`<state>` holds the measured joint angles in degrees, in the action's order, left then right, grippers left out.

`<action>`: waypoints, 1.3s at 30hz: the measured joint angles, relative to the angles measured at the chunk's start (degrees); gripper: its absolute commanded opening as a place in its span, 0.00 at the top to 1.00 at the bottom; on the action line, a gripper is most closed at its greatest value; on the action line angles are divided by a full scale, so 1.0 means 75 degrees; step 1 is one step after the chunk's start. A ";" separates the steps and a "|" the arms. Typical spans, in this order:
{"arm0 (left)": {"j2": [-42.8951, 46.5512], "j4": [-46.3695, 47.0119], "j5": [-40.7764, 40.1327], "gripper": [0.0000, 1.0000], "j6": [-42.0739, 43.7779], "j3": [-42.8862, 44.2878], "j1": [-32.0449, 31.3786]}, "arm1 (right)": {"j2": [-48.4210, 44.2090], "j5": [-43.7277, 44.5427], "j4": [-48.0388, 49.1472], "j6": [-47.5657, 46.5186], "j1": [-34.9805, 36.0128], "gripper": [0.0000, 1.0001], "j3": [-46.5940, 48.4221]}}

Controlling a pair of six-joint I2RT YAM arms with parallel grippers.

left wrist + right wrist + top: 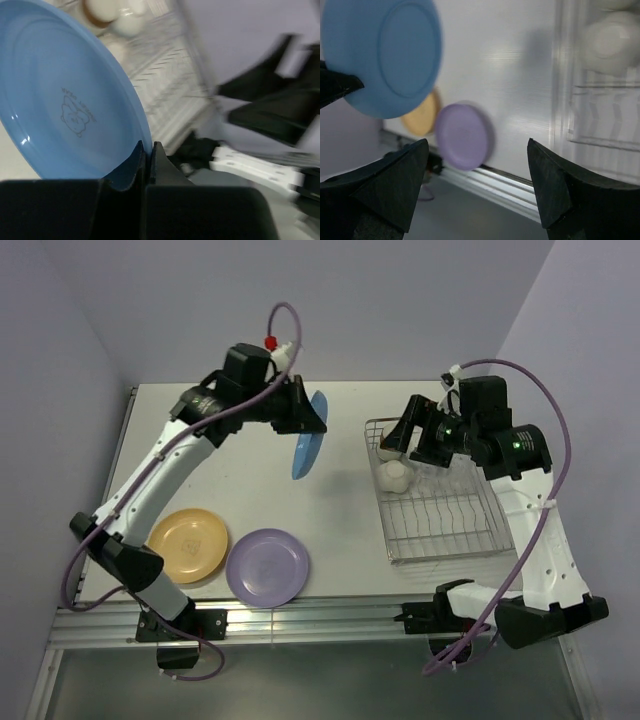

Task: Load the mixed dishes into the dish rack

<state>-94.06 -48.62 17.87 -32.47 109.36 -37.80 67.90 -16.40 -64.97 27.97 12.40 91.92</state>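
Note:
My left gripper [312, 418] is shut on the rim of the blue plate [309, 436], which it holds on edge above the table, left of the dish rack [440, 525]. In the left wrist view the fingertips [159, 150] pinch the plate's [65, 95] lower rim. My right gripper [393, 443] is open and empty over the rack's far left corner. A white bowl [393, 476] sits in the rack. The orange-yellow plate [188, 544] and the purple plate [267, 566] lie flat at the near left. The right wrist view shows the blue plate [385, 55], the purple plate [465, 135] and the orange-yellow plate [422, 119].
The rack's wires [600, 115] and the white bowl [610, 42] are blurred at the right of the right wrist view. More pale, blurred dishes [107, 12] sit in the rack [165, 65] in the left wrist view. The table's metal front rail [300, 620] runs along the near edge.

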 measured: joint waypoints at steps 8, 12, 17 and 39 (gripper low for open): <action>0.1635 0.6280 0.3462 1.00 -0.5479 -0.2871 0.1087 | -0.0219 -0.3952 0.3127 0.1655 -0.0723 0.09 -0.2186; 0.1239 1.0354 0.3751 1.00 -0.8381 -0.3325 0.1195 | -0.0259 -0.5141 0.4823 0.2940 -0.0886 0.09 -0.2626; 0.0527 1.3578 0.3299 1.00 -0.9987 -0.3305 0.1274 | -0.0685 -0.5866 0.8029 0.5202 -0.1064 0.09 -0.3328; 0.1215 1.6530 0.1341 1.00 -1.1100 -0.5770 0.1166 | 0.0239 -0.5391 1.5824 1.0893 -0.1084 1.00 -0.3480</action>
<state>-84.95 75.35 27.92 -115.72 66.08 -29.06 69.69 -56.84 53.71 109.67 4.27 65.82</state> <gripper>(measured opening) 0.035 0.184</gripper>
